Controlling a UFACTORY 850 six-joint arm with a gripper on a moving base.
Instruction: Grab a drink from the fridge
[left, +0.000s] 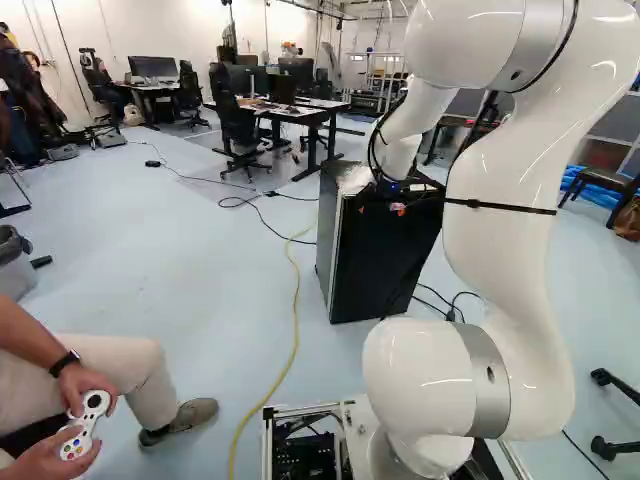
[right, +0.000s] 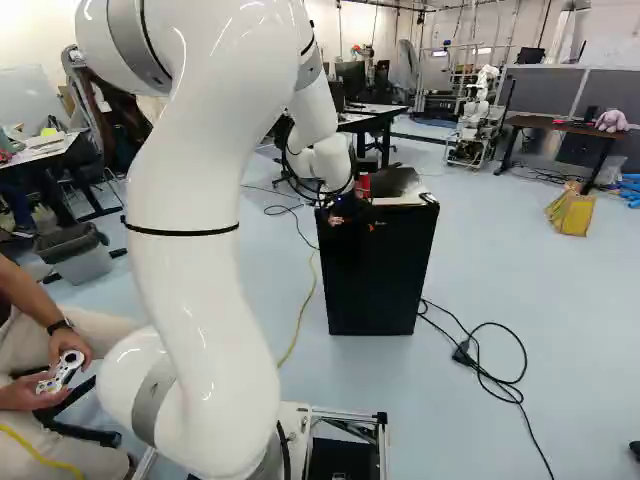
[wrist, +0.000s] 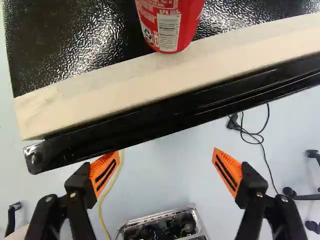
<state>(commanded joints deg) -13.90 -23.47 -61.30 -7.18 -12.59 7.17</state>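
Hanging near the upper edge of a black fridge (right: 375, 285), the gripper (right: 354, 223) has its jaws wide (orange pads (wrist: 104, 173) well apart); a red can (wrist: 170, 25) stands on the fridge's top, ahead of the gripper.

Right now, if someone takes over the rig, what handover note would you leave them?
Black end effector with orange pads: open, holding nothing.
Red printed drink can: standing on top of the black boxy fridge, near its edge, ahead of the fingers.
Done: arm is at the fridge; can not gripped.
Left: probably advance around the can, close, lift it off.
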